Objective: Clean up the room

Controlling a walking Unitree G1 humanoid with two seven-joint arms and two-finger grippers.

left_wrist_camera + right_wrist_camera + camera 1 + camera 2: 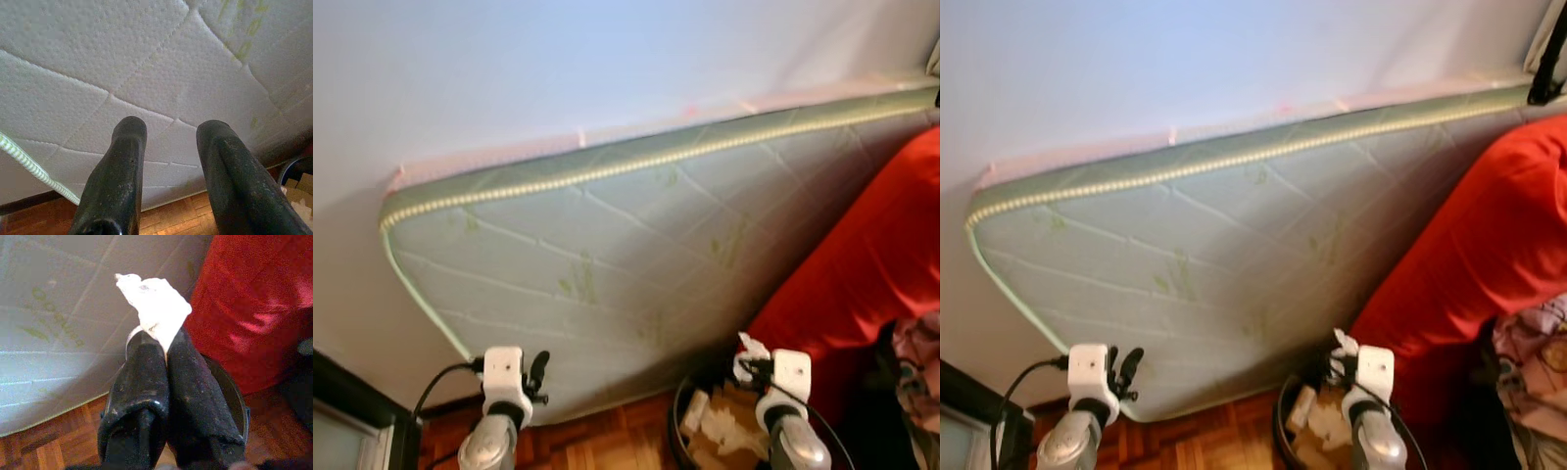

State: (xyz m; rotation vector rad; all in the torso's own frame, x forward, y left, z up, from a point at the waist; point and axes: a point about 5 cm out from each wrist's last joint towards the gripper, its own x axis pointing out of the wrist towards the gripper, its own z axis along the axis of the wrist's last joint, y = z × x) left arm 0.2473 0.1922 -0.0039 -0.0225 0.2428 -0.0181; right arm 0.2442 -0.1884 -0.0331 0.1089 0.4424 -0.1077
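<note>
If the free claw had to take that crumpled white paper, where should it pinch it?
Judging by its pose, at the loose peak of the crumpled white paper, coming from the mattress side. That end sticks out past the right claw, which is clamped on its lower part above the bin. The left claw is open.

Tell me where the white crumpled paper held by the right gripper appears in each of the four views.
Left eye view: crumpled paper low, right of centre, atop the right gripper.
Right eye view: low, right of centre, above the black bin.
Left wrist view: not in it; the left gripper faces the mattress.
Right wrist view: upper centre, pinched between the black fingers.
Shared landmark: the quilted mattress leaning on the wall.
</note>
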